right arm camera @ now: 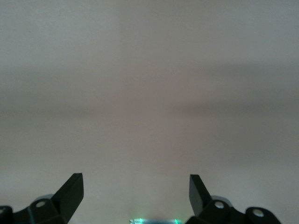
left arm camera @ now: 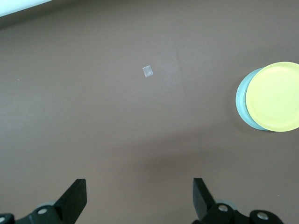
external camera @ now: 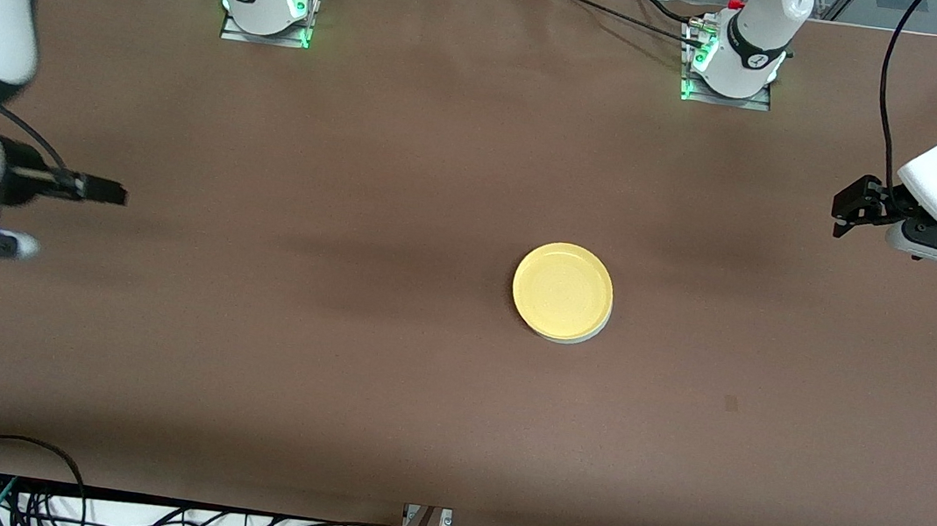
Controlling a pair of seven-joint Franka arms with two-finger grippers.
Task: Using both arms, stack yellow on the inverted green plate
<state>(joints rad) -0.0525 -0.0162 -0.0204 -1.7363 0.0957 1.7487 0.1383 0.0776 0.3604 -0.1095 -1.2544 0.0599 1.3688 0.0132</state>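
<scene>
The yellow plate [external camera: 562, 290] lies rim-up on the pale green plate [external camera: 585, 338] in the middle of the table, a little toward the left arm's end. Only a thin edge of the green plate shows under it. The left wrist view shows the yellow plate [left arm camera: 275, 96] sitting slightly off-centre on the green plate [left arm camera: 242, 100]. My left gripper [external camera: 845, 213] is open and empty, up over the left arm's end of the table, well apart from the stack; it also shows in the left wrist view [left arm camera: 140, 186]. My right gripper [external camera: 119, 194] is open and empty over the right arm's end, over bare cloth [right arm camera: 136, 184].
Brown cloth [external camera: 289, 366] covers the table. A small pale patch [external camera: 730, 403] lies on the cloth nearer the front camera than the stack and also shows in the left wrist view [left arm camera: 147, 71]. Cables [external camera: 140, 517] hang along the front edge. Both arm bases stand at the back.
</scene>
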